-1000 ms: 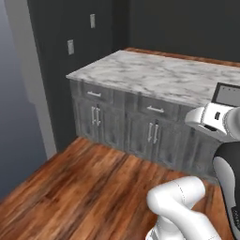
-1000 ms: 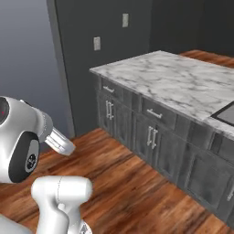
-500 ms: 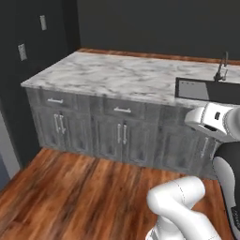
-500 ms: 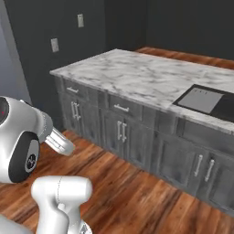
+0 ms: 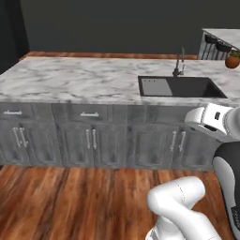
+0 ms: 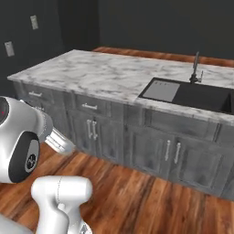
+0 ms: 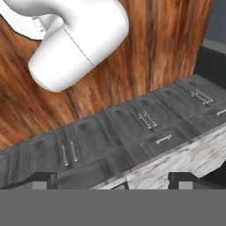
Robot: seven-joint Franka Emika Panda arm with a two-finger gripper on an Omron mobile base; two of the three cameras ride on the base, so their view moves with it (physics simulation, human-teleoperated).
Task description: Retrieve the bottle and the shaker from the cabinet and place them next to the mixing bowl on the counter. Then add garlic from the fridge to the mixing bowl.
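The counter (image 5: 70, 79), a white marble slab with grey veins over grey drawers, runs across the left base view. In the right base view the counter (image 6: 105, 73) stretches from the left to the right edge. My gripper (image 7: 112, 180) is open in the hand view, its two dark fingertips (image 7: 44, 179) wide apart with nothing between them. It looks down at the counter's (image 7: 194, 152) front edge, the grey drawer fronts and the wooden floor. The arm is folded close to the base.
A black sink (image 5: 180, 86) with a dark faucet (image 5: 178, 65) is set in the counter's right part. Beyond it at the far right stands another counter piece with a small orange-brown round thing (image 5: 232, 61). Wooden floor (image 5: 70, 201) lies before the drawers, and wall outlets (image 6: 9, 48) are on the dark left wall.
The whole picture has shifted: the base has turned to the right along the counter, bringing the sink and faucet into view. The arm keeps its folded pose and the gripper stays open.
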